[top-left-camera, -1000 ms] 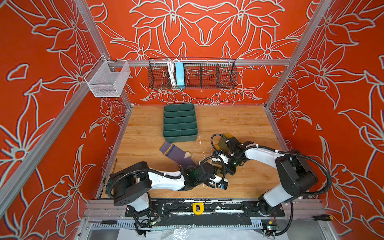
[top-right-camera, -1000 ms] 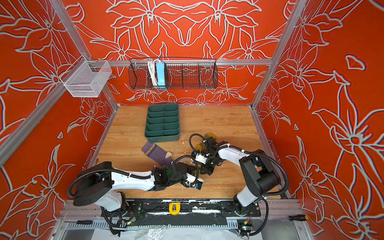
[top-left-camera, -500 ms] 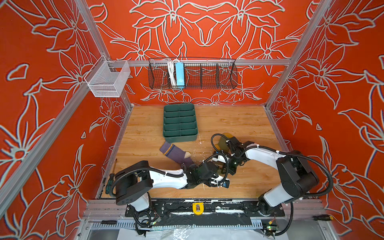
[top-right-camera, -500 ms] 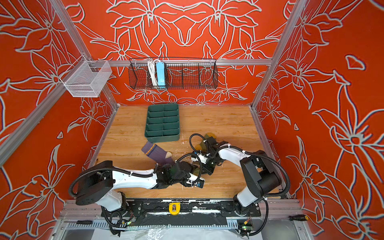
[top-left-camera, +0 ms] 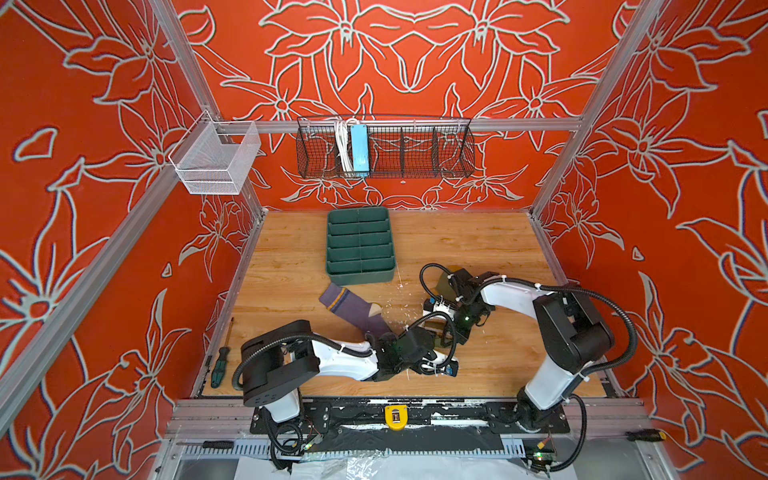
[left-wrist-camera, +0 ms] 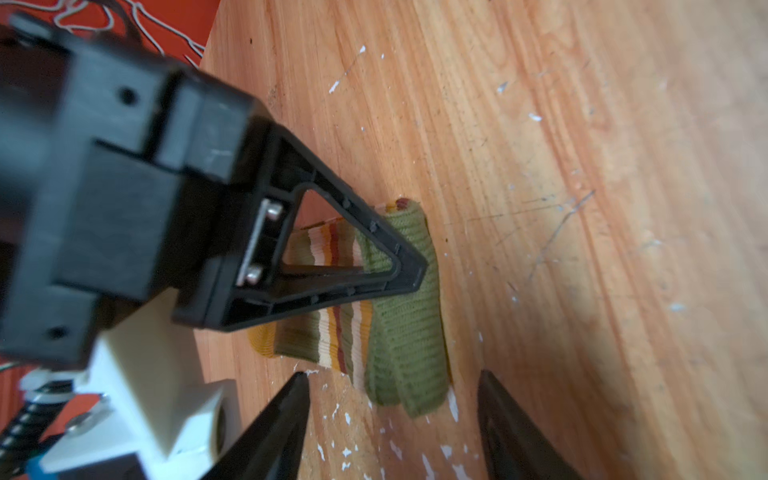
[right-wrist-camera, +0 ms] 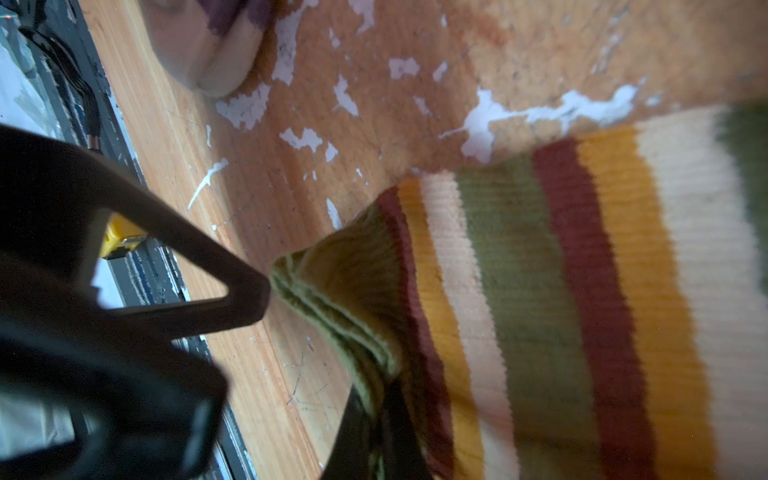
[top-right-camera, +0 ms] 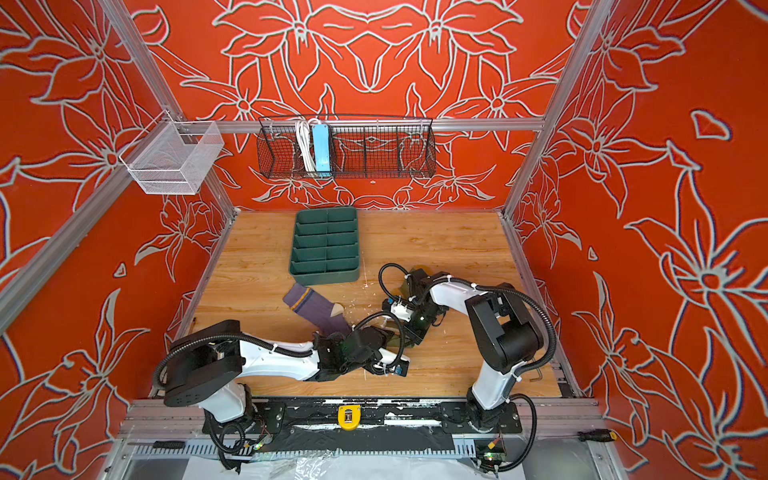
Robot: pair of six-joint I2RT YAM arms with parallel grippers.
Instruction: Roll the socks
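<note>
On the tabletop [top-left-camera: 478,249], left of centre, the purple sock [top-left-camera: 353,309] lies flat just in front of the green tray [top-left-camera: 359,276]. Right of it, the left jaws stand apart, with 1 end of the folded olive sock [left-wrist-camera: 403,316] between them. The right jaws are clamped together on that sock's plain olive end.
</note>
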